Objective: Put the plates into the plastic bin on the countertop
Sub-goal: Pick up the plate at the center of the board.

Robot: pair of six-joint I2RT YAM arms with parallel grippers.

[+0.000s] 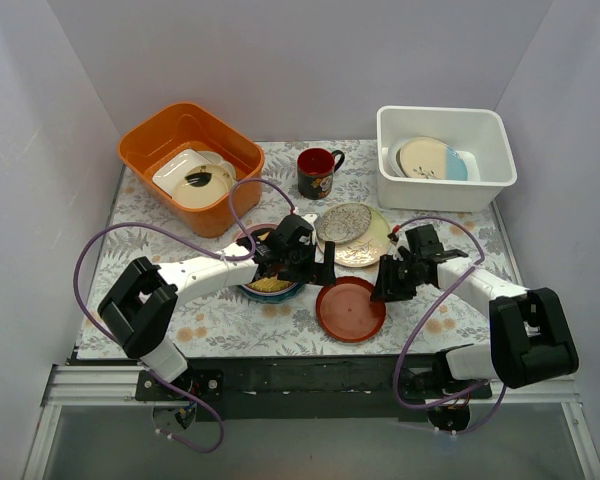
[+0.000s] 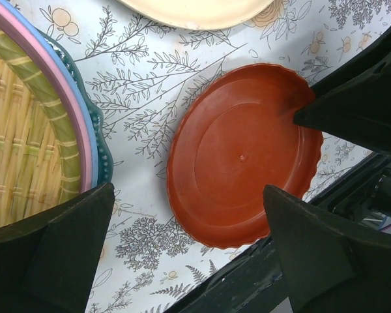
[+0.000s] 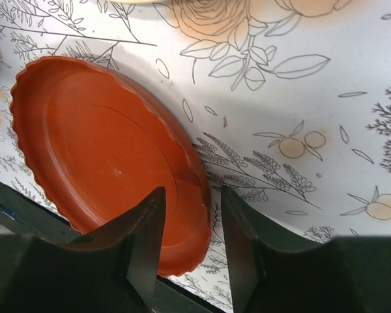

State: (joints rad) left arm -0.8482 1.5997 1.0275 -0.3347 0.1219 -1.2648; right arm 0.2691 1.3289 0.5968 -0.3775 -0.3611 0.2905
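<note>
Grasping red-brown plate (image 3: 98, 150): right gripper (image 3: 191, 215) half-open astride its rim, nothing clamped yet; you pinch, lift toward plastic bin (image 1: 440, 190).

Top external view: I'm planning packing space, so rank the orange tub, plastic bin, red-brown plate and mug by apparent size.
1. orange tub and plastic bin: look about alike, so unranked.
2. red-brown plate.
3. mug, smallest.

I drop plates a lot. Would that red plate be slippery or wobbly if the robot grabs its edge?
The red plate looks smooth and glossy, so probably a bit slippery. It seems stiff, likely holding its shape. The right gripper straddles one edge only, so it might tilt when lifted.
</note>
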